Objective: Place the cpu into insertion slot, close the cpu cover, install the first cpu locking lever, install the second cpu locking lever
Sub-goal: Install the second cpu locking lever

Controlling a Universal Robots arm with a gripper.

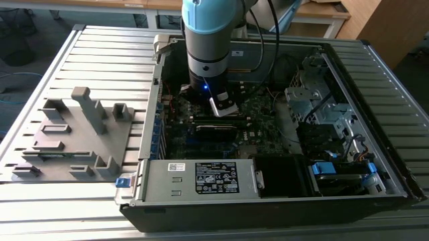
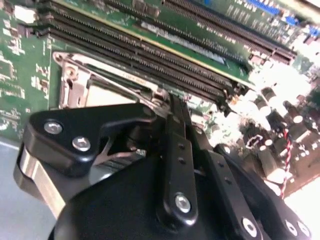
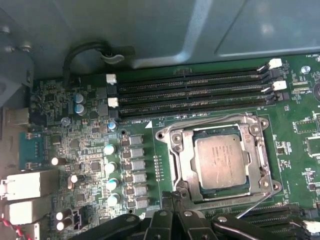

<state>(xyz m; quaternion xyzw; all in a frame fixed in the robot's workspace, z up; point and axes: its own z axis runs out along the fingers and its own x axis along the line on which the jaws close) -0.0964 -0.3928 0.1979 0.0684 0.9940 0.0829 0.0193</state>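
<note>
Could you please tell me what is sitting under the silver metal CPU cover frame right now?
Through the open centre of the thin silver metal cover frame shows the small square CPU with its dull grey metal top. The frame hides the chip's edges, and the socket beneath cannot be seen.

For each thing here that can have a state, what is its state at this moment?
cpu: seated in the socket, metal top showing.
cpu cover: lying flat around the cpu, closed.
locking lever: thin wire at the socket edge near the gripper; whether it is latched cannot be told.
memory slots: one holds a green memory module, the others in view empty, end clips white.
gripper: low over the socket corner.
computer case: side open, motherboard exposed.
</note>
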